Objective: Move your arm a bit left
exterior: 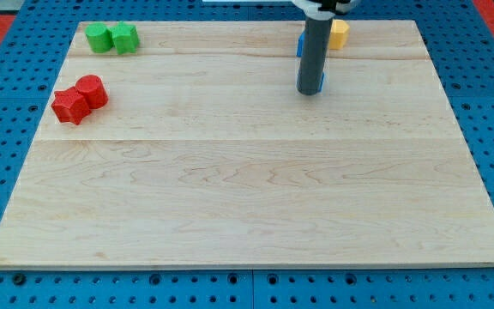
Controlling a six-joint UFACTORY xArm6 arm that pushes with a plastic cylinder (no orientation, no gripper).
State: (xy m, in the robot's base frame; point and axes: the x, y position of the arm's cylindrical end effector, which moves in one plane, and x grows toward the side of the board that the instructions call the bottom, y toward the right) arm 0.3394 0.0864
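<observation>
Two blue blocks [300, 45], possibly one, are hiding behind my tip [310, 91], far right beside the yellow block [340, 33]. Tip is holding nothing; I'm easing it left, slowly, over bare board [230, 189].

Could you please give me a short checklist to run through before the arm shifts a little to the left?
1. Tip located: my tip rests on the board near the view's top, right of centre. Ok.
2. Blocks beside the rod: blue edges show on both sides of it; whether it is one block or two, and whether they touch the rod, cannot tell.
3. Yellow block: sits just right of the rod, away from a leftward path. Ok.
4. Path to the view's left: bare wood next to the tip. Ok.
5. Two red blocks and two green blocks: far off at the view's left. Ok.
</observation>
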